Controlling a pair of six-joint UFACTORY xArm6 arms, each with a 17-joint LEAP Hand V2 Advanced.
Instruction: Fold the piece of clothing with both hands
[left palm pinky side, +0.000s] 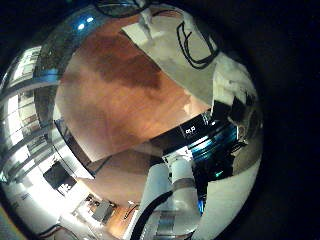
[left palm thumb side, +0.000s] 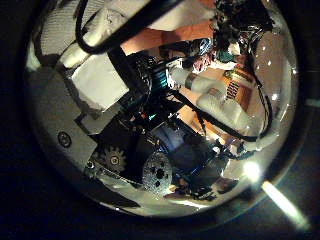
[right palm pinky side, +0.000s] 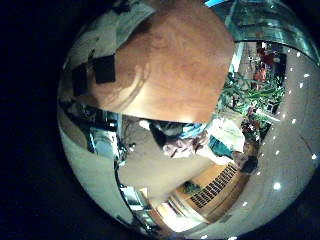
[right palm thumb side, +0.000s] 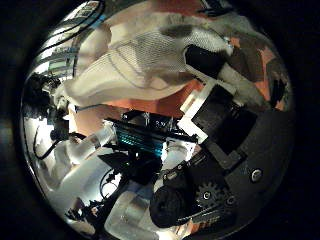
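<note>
The piece of clothing is a thin cloth bunched close against the right palm, and the right hand's fingers curl onto its edge. In the left thumb side view a fold of the same cloth lies against the left hand's curled fingers. From the left little finger side, the clothing hangs over the wooden table, with dark cord loops across it. Part of the cloth appears at the upper left in the right little finger side view.
The table top lies well below the right palm, with two dark square patches near one edge. The other arm stands close to the left hand. An arm also shows beside the right palm.
</note>
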